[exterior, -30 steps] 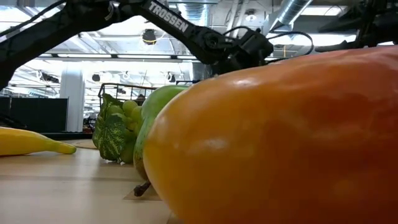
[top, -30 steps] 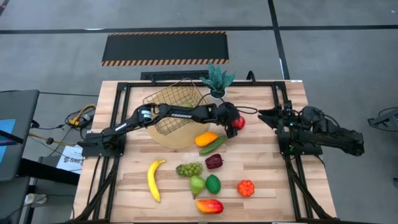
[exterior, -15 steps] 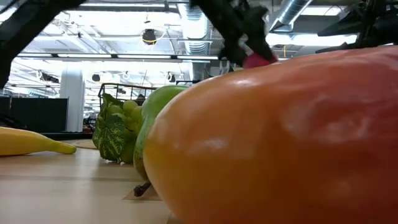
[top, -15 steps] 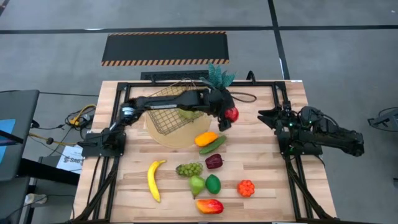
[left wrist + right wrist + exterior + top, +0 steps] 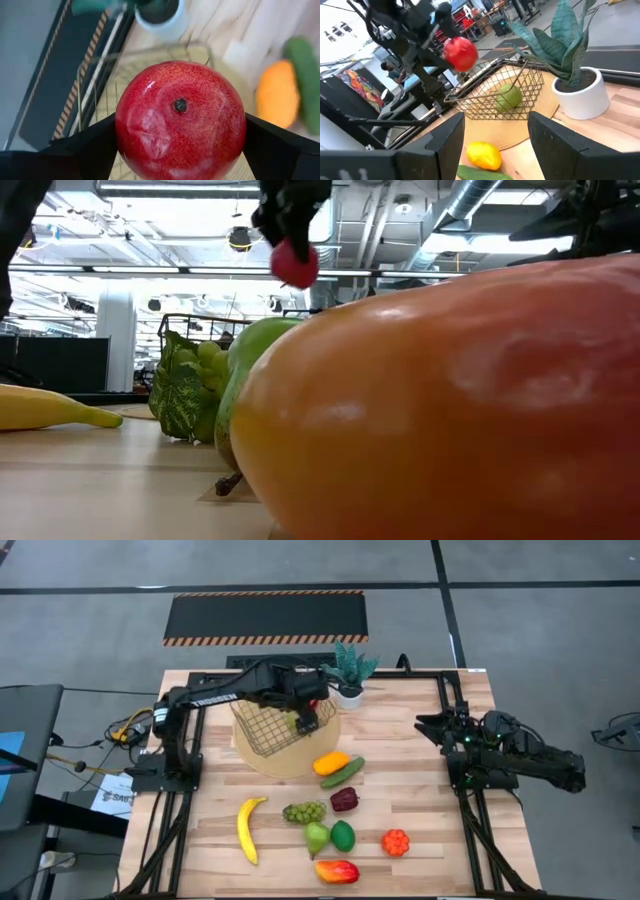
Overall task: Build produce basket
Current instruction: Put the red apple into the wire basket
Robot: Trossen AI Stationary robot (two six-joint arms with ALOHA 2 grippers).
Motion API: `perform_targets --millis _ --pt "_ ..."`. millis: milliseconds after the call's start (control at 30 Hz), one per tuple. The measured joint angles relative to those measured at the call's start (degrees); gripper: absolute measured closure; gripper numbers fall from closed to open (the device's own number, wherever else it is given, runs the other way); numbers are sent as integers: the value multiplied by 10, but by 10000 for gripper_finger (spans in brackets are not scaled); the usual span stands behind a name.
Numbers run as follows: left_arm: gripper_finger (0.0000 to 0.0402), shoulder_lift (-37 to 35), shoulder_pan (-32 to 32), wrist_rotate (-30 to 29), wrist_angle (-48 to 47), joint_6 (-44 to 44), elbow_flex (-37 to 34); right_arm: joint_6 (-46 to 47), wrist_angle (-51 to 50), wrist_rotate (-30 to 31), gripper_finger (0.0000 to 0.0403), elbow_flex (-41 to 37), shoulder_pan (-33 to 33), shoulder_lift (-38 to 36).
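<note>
Your left hand (image 5: 308, 720) is gripping a glossy round red apple (image 5: 180, 119) between both fingers and is hanging above the rectangular gold-coloured wire-mesh basket (image 5: 272, 725), near its right side.

That basket is sitting tilted on a round tan woven mat (image 5: 285, 762) at the far middle of the pale wooden surface (image 5: 420, 790). One green round fruit (image 5: 509, 96) is lying inside the basket.

Just right of the basket, a spiky green plant in a white pot (image 5: 349, 673) is standing upright.

Near the mat's right edge, a yellow-orange oval fruit (image 5: 331, 762) is touching a dark green cucumber (image 5: 343, 773).

Nearer your side of the surface you are looking at:
- a yellow banana (image 5: 247, 828)
- a bunch of green grapes (image 5: 304, 811)
- a dark purple piece (image 5: 344, 799)
- a green pear (image 5: 316, 837)
- a green oval fruit (image 5: 343, 835)
- an orange lobed piece (image 5: 396, 842)
- a red-and-yellow mango (image 5: 337, 871)

Your right hand (image 5: 428, 728) is resting folded at the right edge of the surface, fingers part open and holding nothing.
</note>
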Motion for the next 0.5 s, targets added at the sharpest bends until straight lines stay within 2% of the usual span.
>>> perform_targets --millis 167,300,500 --pt "47 -36 34 -17 47 -12 -135 -8 0 2 163 0 -8 0" --pt "46 -71 70 -9 163 -7 -242 -8 0 2 163 0 -19 0" --pt "45 -78 128 -8 302 33 -327 -8 0 2 163 0 -36 0"
